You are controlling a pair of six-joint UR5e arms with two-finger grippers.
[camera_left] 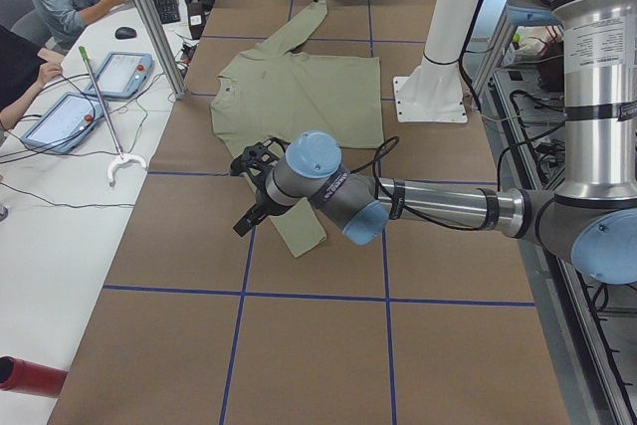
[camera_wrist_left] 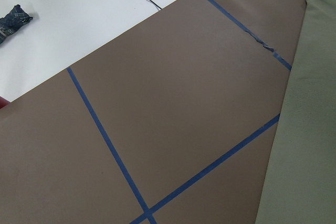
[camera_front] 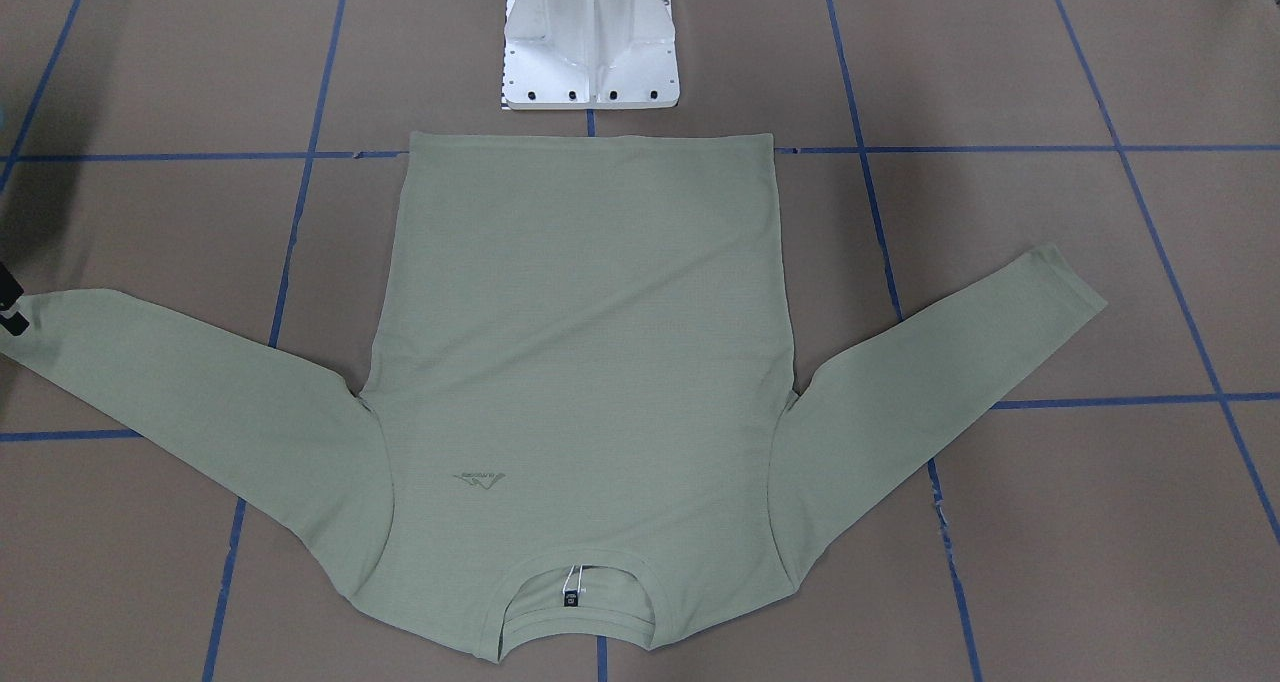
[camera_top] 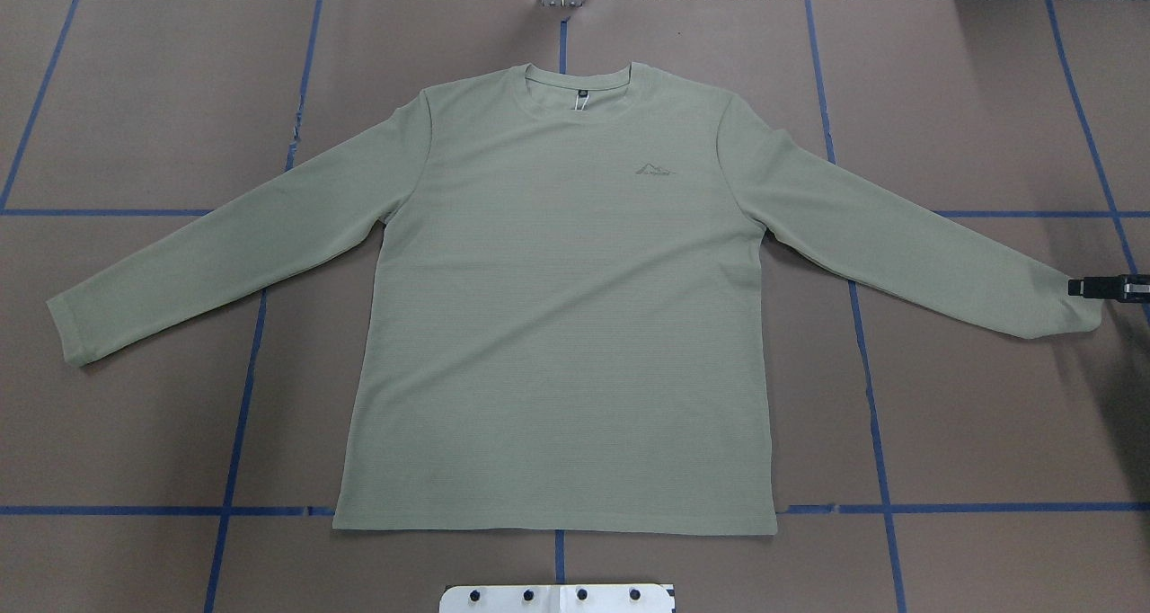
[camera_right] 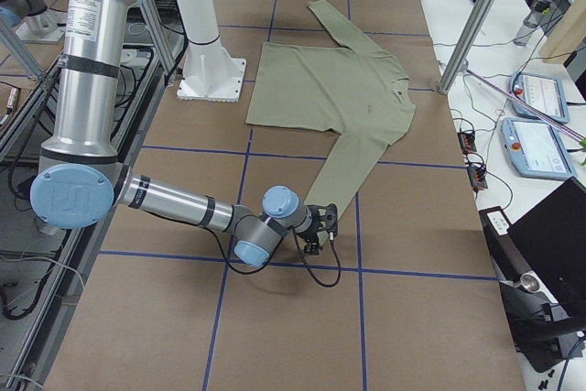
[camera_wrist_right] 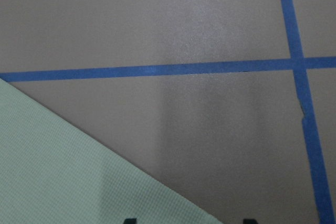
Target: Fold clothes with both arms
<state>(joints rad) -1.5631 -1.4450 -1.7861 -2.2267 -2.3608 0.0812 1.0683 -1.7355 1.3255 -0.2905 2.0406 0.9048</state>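
Nothing is folded yet: the shirt (camera_top: 557, 325) lies flat mid-desk (camera_top: 135, 101), sleeves spread, with the right gripper (camera_top: 1087, 287) at the right cuff, jaws parted, and the left gripper (camera_left: 247, 208) near the left sleeve, its jaws' state impossible to tell.

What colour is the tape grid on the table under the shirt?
Blue tape on a brown table; the overhead exterior view shows it best.
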